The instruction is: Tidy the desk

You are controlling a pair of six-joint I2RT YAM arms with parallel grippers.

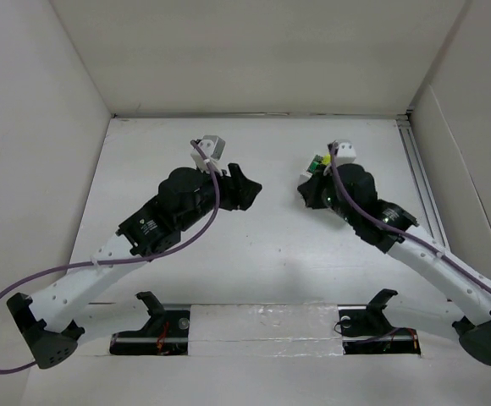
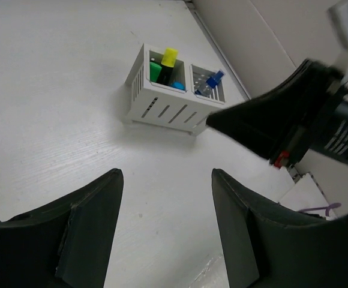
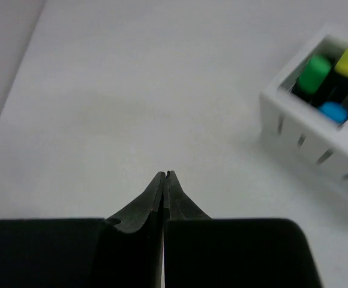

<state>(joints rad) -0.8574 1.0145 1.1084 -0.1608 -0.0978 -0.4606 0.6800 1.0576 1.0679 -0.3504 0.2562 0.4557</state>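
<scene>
The bench (image 2: 54, 90) spreads white beneath both arms, walled by pale panels. The only thing we see standing on it is the slotted box (image 2: 162, 111), toward its far right side near the rail. One compartment holds a yellow marker (image 2: 170, 57), a green marker (image 2: 155, 71) and a blue marker (image 2: 178, 86); a blue-capped pen (image 2: 213, 78) leans in the other. Our left hand (image 2: 167, 180) hovers with its fingers spread wide and nothing between them, aimed toward the box from some way off. Our right hand (image 3: 164, 175) has its fingers pressed together on nothing, near the box, which from above lies mostly hidden under that arm. We judge the sorting close to done, since every pen in view sits in the box, so the step in hand looks like backing away. To do it well, we should lift the right hand before swinging it, so it does not clip the box or the tall yellow marker, and move one arm at a time, since the two hands are near each other
</scene>
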